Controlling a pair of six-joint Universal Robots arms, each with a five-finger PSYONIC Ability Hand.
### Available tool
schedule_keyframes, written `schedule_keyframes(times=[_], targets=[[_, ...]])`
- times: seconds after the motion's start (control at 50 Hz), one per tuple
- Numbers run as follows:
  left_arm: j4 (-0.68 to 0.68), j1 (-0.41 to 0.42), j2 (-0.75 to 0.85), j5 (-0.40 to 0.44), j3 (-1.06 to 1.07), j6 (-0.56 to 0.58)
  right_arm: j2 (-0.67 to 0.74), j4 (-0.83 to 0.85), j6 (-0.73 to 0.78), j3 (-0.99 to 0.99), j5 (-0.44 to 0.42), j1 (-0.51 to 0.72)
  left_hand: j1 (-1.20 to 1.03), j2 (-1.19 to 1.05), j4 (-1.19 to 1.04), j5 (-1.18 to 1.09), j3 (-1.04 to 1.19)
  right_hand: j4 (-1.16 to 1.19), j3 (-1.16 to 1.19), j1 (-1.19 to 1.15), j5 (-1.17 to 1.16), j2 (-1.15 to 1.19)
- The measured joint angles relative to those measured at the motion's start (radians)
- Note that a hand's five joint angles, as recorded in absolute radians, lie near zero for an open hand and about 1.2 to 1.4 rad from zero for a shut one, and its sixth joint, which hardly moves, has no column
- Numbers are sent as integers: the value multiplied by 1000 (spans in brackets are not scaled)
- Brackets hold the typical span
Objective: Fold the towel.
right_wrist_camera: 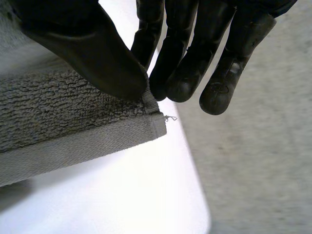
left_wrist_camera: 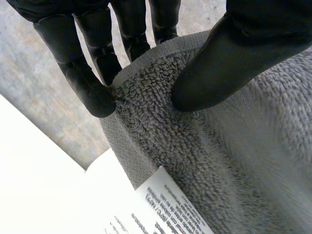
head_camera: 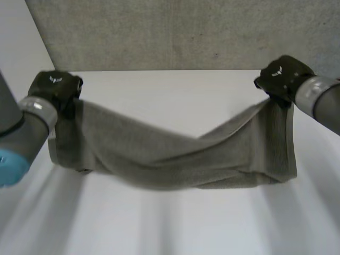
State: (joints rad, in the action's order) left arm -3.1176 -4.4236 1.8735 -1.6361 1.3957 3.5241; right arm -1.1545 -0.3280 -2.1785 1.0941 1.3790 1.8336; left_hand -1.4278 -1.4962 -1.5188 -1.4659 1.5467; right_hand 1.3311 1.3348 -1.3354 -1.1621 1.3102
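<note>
Towel [head_camera: 170,159] sags btwn left hand [head_camera: 53,87] & right hand [head_camera: 281,77], each pinching an upper corner.

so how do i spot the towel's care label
Start at the grey terry towel held up over the white table. Near where the black left hand pinches its hem sits a white label; printed lettering sets it apart from the plain grey pile.

Looped terry cloth towel [head_camera: 175,159] — matt, smooth white table [head_camera: 170,223]
</note>
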Motion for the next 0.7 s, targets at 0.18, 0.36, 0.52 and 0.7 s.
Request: schedule_keyframes(times=[0.18,0.36,0.52,0.7], targets=[[-99,1,99,-4,-431,-27,70,554,6,-155,84,58,0,-5,-1,0,1,0,0,0,0,0],[-422,-14,43,-8,-438,-198,-70,1018,-30,15,75,58,1,-5,-1,0,2,0,0,0,0,0],[-491,-43,13,27,-158,-242,-69,802,-120,80,20,41,1,-5,-1,0,2,0,0,0,0,0],[-684,-102,20,189,270,-230,31,551,-158,251,-114,25,1,-5,-1,0,3,0,0,0,0,0]])
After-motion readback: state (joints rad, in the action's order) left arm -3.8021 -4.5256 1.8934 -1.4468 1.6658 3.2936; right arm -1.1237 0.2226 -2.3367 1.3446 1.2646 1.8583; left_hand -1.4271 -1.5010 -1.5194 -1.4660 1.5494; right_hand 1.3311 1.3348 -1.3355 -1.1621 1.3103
